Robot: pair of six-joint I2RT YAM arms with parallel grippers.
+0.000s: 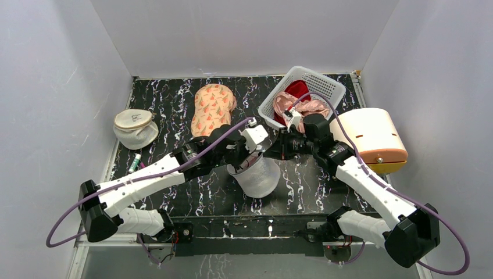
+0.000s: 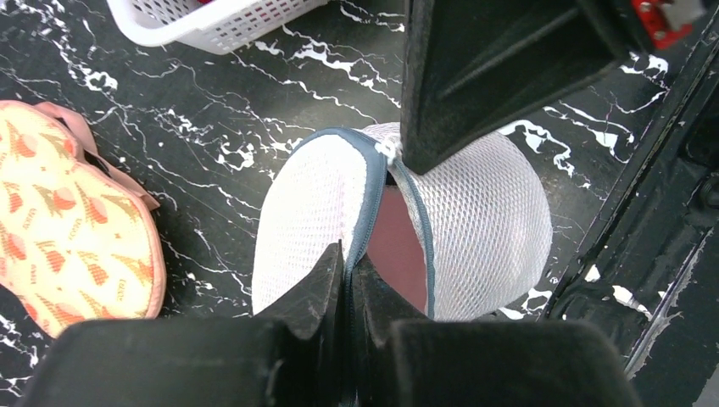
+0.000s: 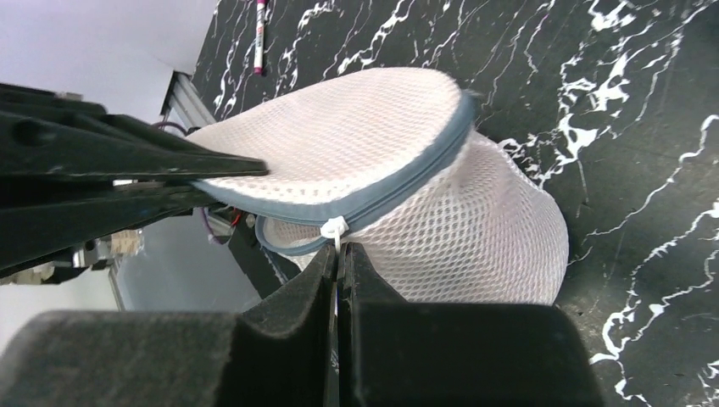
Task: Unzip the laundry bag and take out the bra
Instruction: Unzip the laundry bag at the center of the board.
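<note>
The laundry bag [image 1: 260, 178], a white mesh dome with a grey-blue zip rim, sits near the table's front middle. My left gripper [image 2: 349, 264] is shut on the zip rim at the bag's far edge. My right gripper [image 3: 337, 253] is shut on the white zip pull [image 3: 334, 228]. The zip is partly open. In the left wrist view a gap in the bag [image 2: 487, 216] shows a dull pinkish-brown surface [image 2: 400, 246] inside. I cannot tell whether that is the bra. In the top view both grippers meet just above the bag, left [image 1: 243, 158] and right [image 1: 270, 151].
A white basket [image 1: 325, 83] at the back right holds a pink satin garment [image 1: 286, 103] and a red cloth [image 1: 297, 88]. A peach patterned pouch [image 1: 212, 107], a cream-topped mesh pouch [image 1: 135, 127], a pen [image 1: 135, 162] and a cream cylinder [image 1: 372, 139] lie around.
</note>
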